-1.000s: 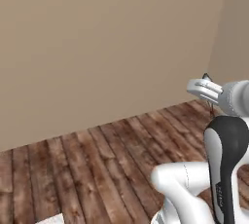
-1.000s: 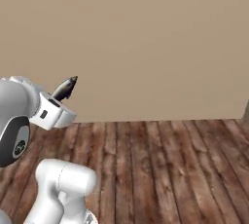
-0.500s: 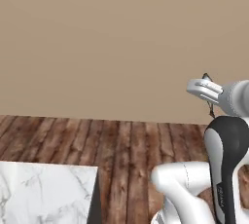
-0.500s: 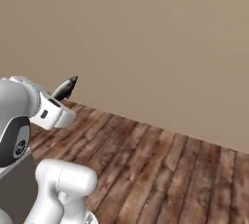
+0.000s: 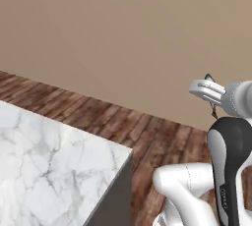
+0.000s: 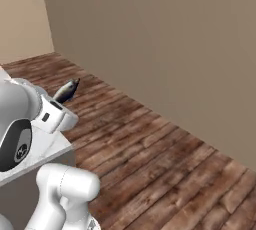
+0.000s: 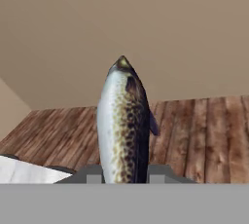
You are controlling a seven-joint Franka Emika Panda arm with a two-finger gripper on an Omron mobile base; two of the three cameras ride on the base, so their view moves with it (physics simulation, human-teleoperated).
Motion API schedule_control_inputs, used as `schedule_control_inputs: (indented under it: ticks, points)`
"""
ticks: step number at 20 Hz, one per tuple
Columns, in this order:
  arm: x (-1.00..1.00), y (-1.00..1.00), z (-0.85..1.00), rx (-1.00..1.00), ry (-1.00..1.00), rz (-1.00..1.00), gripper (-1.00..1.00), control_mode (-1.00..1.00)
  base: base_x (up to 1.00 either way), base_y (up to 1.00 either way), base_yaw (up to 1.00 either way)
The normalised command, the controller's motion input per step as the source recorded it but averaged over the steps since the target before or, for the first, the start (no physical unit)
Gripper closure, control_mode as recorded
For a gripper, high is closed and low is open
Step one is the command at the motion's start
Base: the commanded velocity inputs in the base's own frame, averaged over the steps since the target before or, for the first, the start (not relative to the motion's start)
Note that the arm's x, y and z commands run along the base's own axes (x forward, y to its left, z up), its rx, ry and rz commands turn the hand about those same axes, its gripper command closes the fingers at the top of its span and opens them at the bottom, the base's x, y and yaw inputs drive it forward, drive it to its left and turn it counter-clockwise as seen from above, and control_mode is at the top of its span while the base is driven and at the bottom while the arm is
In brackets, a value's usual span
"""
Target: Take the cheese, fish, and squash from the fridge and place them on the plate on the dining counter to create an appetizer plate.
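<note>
Gripper [image 7: 125, 177] clamped narrow on the fish [image 7: 124, 125], whose long axis runs straight out past the fingertips, head away from the hand, carried in the air with the dining counter [image 5: 44, 166] corner low to the arm's left.

You're looking at the fish [image 7: 124, 123] pointing nose-first away from the hand camera, pale speckled belly showing beside its dark back. The dining counter [image 5: 44, 171] is showing its white marble-veined corner low in the left base view.
</note>
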Motion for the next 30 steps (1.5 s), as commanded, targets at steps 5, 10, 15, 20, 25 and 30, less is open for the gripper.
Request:
schedule_control_inputs:
  ticks: [5,10,15,20,25,30]
  points:
    - [0.0,0.0,0.0,0.0,0.0,0.0,1.0,1.0,0.0,-0.2,0.62]
    - [0.0,0.0,0.0,0.0,0.0,0.0,1.0,1.0,0.0,-0.28,0.61]
    - [0.0,0.0,0.0,0.0,0.0,0.0,1.0,1.0,0.0,-0.83,0.54]
    - [0.0,0.0,0.0,0.0,0.0,0.0,1.0,1.0,0.0,-1.0,0.49]
    - [0.0,0.0,0.0,0.0,0.0,0.0,1.0,1.0,0.0,-1.0,0.45]
    - [0.0,0.0,0.0,0.0,0.0,0.0,1.0,1.0,0.26,-1.0,0.4]
